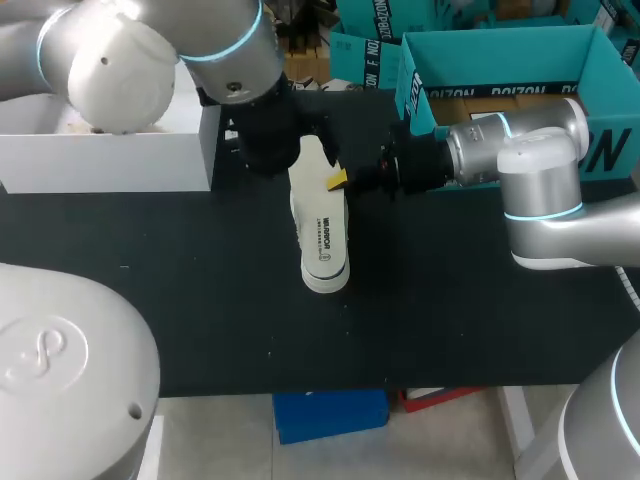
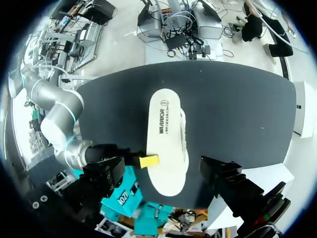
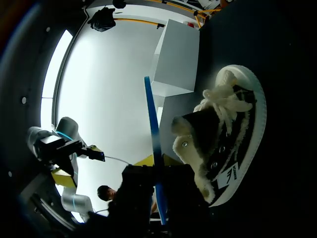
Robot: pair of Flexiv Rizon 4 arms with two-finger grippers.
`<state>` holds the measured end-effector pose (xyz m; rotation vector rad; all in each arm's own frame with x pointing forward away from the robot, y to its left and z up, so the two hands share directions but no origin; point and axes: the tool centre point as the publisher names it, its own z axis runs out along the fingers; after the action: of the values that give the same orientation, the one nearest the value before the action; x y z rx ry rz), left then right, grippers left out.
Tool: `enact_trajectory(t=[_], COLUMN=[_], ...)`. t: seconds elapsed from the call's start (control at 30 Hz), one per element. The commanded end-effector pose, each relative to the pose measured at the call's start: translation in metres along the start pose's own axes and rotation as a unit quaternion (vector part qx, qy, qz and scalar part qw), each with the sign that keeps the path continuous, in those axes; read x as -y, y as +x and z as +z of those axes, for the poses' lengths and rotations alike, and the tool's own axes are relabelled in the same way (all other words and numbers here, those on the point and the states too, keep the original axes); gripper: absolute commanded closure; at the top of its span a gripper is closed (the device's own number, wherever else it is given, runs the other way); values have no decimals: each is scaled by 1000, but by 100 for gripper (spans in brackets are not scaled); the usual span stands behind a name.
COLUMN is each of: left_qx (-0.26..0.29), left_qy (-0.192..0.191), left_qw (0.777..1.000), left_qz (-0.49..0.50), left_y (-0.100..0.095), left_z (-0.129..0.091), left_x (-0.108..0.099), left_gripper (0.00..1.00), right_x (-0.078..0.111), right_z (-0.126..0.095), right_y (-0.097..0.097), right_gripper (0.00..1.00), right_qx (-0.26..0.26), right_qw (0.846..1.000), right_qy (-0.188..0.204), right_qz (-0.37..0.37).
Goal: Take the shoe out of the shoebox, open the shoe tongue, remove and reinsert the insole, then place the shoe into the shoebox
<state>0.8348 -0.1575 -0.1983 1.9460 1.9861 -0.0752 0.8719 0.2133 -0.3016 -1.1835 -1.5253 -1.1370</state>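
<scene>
A black shoe (image 3: 223, 129) with white fleece lining and white laces stands upright on the black table. Flat above it hangs the insole (image 1: 322, 225), white on top with print. In the right wrist view the insole (image 3: 152, 124) shows edge-on as a thin blue line. My right gripper (image 1: 340, 181) is shut on the insole's side edge near the forefoot, its yellow tips (image 3: 148, 159) on either side. From above only the shoe's heel end and side edge show beside the insole (image 2: 166, 134). My left gripper (image 2: 168, 181) hangs open over the toe end, holding nothing.
The teal shoebox (image 1: 500, 45) stands open at the back right, behind my right arm. A white box (image 1: 110, 150) sits at the back left under my left arm. Bare black table lies in front of the shoe's heel.
</scene>
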Motion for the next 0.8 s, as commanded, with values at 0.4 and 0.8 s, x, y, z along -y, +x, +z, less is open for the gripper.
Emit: enact_trajectory(t=[0.4,0.8], left_qx=[-55,-54], left_qy=[-13,-6], left_qw=[998,999], left_qz=[-4,5], left_y=[-29,-35], left_z=[22,31], left_x=[1,22], left_gripper=[0,0], right_x=[0,0], right_z=[1,1], right_y=[-1,-1], right_gripper=[100,100], right_qx=[0,0], right_qw=[1000,1000], right_qy=[0,0], right_qz=[0,0])
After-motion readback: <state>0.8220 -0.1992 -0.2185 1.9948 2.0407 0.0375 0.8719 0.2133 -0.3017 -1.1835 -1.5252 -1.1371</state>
